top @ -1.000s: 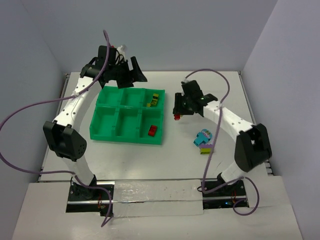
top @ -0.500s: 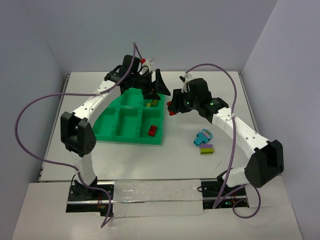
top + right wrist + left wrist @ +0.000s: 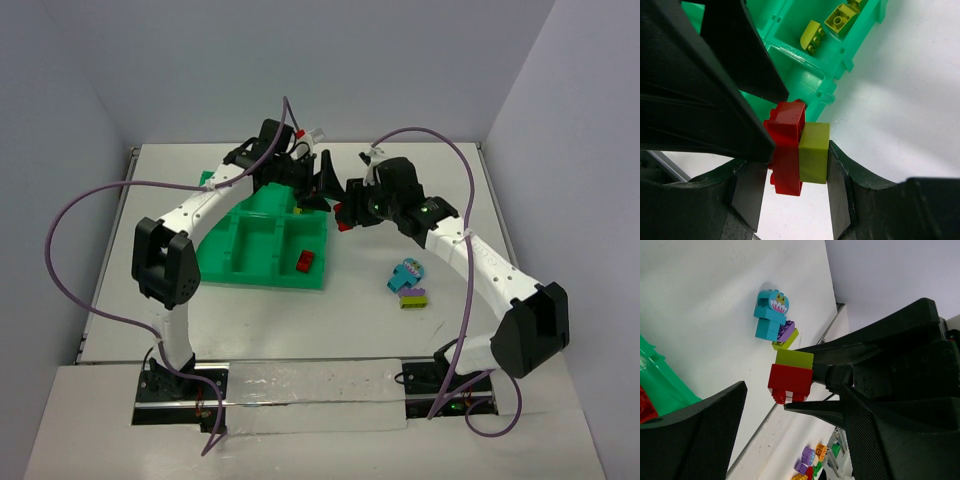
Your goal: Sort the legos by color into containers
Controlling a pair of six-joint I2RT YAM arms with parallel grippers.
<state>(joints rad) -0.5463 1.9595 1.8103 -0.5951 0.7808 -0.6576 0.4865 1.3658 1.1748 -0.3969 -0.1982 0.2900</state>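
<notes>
My right gripper (image 3: 795, 160) is shut on a red lego (image 3: 785, 150) joined to a yellow-green lego (image 3: 814, 152), held in the air just off the green tray's (image 3: 255, 262) back right corner. My left gripper (image 3: 793, 387) is open, its fingers either side of that stack (image 3: 790, 382). Both black left fingers are still clear of the red lego. In the top view both grippers (image 3: 322, 185) (image 3: 345, 215) meet there. One container holds a red lego (image 3: 304, 261), another holds yellow-green legos (image 3: 811, 36). Cyan, purple and yellow-green legos (image 3: 408, 282) lie on the table to the right.
The tray's low walls (image 3: 805, 75) lie directly below and left of the held stack. The left arm arches over the tray's back row. A small heap of coloured pieces (image 3: 810, 462) shows far off at the bottom of the left wrist view.
The left arm has swung right over the tray to the right gripper, its jaws narrowing a little. The right gripper moved back and left with the stack, then held still.
</notes>
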